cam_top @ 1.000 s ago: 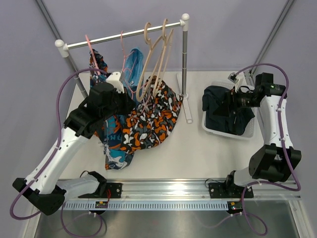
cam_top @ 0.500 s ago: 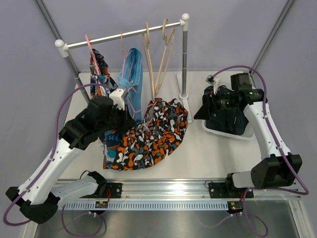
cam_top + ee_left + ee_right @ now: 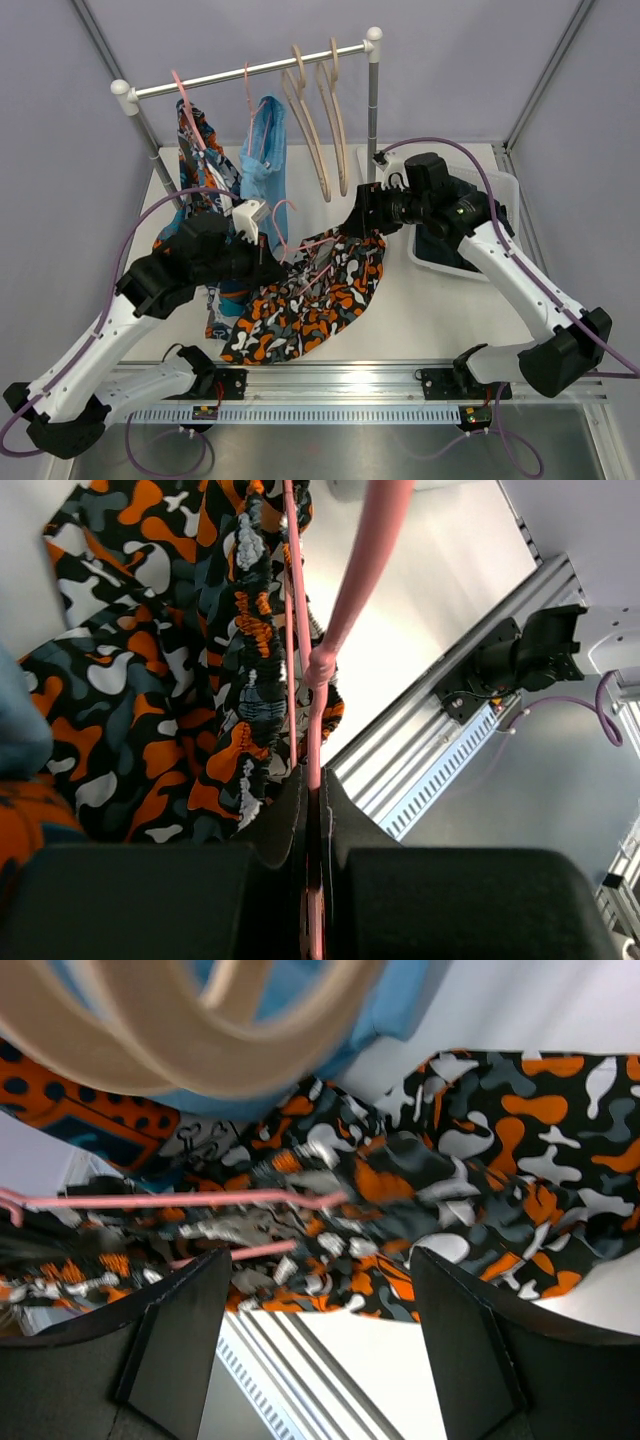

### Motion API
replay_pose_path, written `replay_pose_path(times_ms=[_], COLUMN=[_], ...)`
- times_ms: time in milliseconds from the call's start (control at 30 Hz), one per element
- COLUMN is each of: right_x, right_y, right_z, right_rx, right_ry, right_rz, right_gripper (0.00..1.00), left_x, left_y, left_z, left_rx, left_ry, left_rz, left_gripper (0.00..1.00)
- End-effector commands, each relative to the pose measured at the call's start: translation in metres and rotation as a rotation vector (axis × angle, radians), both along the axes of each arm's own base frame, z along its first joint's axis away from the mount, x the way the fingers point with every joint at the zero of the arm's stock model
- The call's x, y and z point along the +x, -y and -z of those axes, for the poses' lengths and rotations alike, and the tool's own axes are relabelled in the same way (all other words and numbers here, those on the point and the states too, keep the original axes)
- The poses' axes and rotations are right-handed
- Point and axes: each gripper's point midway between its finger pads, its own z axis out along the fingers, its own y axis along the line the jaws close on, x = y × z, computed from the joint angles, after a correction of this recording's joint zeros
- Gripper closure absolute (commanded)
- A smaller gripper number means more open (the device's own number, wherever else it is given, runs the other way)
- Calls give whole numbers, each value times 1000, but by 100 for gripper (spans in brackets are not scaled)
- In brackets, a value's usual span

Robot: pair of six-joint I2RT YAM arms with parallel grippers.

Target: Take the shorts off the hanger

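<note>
The orange, black and white camouflage shorts (image 3: 310, 295) hang from a pink hanger (image 3: 300, 245), off the rack and low over the table. My left gripper (image 3: 262, 250) is shut on the hanger's thin pink bar (image 3: 330, 650) in the left wrist view, with the shorts (image 3: 150, 680) bunched to its left. My right gripper (image 3: 352, 222) is open just above the shorts' right edge. In the right wrist view its jaws (image 3: 320, 1300) stand wide apart over the shorts (image 3: 480, 1160) and the hanger (image 3: 200, 1200), touching nothing. Dark shorts (image 3: 447, 246) lie in the basket.
The rack bar (image 3: 250, 72) carries bare wooden hangers (image 3: 320, 130), a light blue garment (image 3: 265, 150) and a teal-blue-orange garment (image 3: 200, 150) on pink hangers. A white basket (image 3: 505, 185) sits at the right. The rack's post (image 3: 372, 120) stands behind my right gripper.
My right arm swung left from the basket to the camouflage shorts. My left gripper pulled the pink hanger and the shorts down and forward, away from the rack.
</note>
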Motion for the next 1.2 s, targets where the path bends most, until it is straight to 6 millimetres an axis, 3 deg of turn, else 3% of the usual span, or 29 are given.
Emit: replay_pose_path(times_ms=[0,133,267,367,600,867,1033,1167], right_x=[18,25,18,10,-31,-15,-4,4], right_y=[-7,-4,-1,2,1,3,3,2], right_z=[-24,-7,4,3,-16,15,21,28], right_rx=[34,-29,-60,-89,-85,-182,-205,-225], right_ry=[79,71,81,144,336,336,341,343], right_rz=[130,140,103,24,-289,-318,-288,-276], right_gripper=[21,24,31,31,33,37,55,58], left_x=[-1,-1,-2,-2,-3,-4,-5,-6], left_y=[24,31,34,33,31,30,28,27], left_z=[-25,-29,-32,-33,-31,-35,-35,-34], left_rx=[-102,-105,-105,-100,-91,-94,-96,-97], left_ry=[39,45,47,52,52,62,65,64], left_rz=[74,103,119,119,116,120,117,116], left_gripper=[100,100,100,100,100,100,100,100])
